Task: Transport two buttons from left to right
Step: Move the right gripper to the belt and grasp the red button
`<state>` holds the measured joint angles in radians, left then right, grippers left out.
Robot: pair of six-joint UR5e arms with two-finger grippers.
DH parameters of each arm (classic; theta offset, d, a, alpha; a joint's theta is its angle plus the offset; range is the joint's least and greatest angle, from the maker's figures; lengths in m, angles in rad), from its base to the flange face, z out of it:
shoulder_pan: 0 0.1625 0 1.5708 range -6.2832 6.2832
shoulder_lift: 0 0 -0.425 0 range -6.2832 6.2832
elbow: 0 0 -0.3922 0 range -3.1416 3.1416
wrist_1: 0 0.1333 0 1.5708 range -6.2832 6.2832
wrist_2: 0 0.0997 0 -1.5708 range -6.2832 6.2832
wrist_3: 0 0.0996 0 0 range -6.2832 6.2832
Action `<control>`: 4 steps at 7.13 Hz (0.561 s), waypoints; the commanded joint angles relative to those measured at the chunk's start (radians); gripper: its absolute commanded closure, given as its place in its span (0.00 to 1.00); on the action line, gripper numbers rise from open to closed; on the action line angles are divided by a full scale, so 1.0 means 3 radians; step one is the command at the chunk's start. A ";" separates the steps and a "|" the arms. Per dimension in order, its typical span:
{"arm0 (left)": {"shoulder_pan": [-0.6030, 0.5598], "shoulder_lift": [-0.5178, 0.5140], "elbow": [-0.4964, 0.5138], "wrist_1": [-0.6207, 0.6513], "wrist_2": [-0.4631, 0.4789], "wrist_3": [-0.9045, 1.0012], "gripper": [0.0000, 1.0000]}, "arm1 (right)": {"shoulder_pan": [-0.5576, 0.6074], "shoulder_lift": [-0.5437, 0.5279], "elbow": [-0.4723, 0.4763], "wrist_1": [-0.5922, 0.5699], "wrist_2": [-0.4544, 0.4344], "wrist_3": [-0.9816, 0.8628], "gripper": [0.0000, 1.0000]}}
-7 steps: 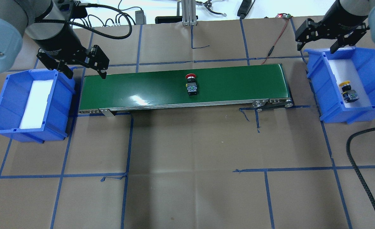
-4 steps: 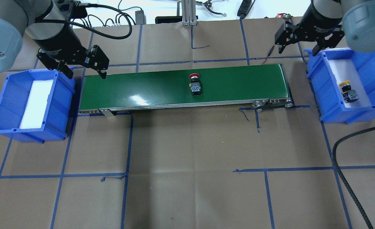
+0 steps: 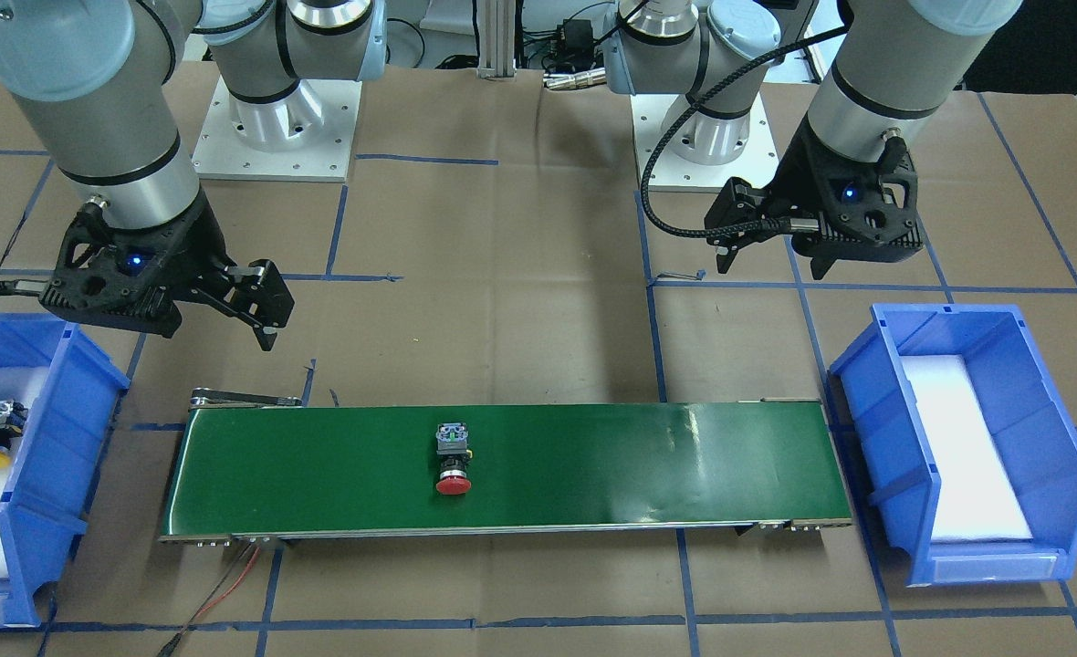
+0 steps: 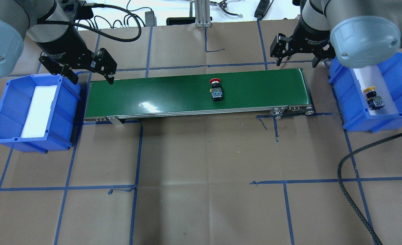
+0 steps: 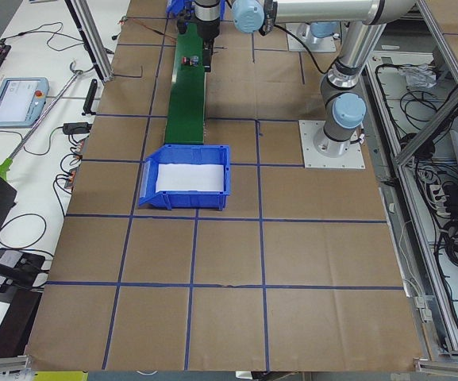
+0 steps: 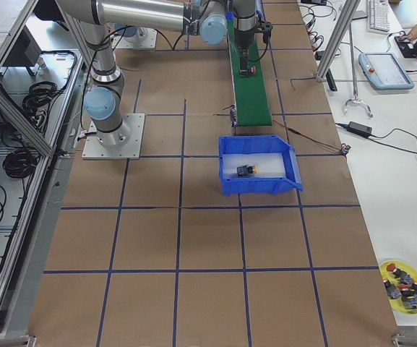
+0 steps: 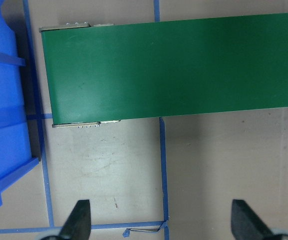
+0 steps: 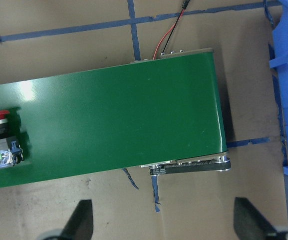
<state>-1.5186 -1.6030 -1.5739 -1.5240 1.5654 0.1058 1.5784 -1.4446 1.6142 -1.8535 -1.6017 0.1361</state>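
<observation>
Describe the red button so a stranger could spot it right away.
Find the long green conveyor belt. The red button lies alone on it, near the middle. The other button has a yellow cap and sits in the blue bin at the robot's right.

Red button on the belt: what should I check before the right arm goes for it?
1. The right gripper is open: ok, fingers spread wide.
2. The red button is under it: not ok, lying midway along the conveyor belt.
3. The yellow button is in the right bin: ok.
4. The left gripper is far from the red button: ok, open.
5. Belt running: yes.
</observation>
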 commanded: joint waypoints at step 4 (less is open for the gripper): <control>-0.0005 0.0000 0.0005 0.0002 -0.0007 -0.0005 0.01 | 0.0005 0.0315 0.0275 -0.0810 0.0016 0.0007 0.01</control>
<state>-1.5189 -1.6042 -1.5726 -1.5233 1.5643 0.1055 1.5794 -1.3872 1.6872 -2.0304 -1.5983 0.1386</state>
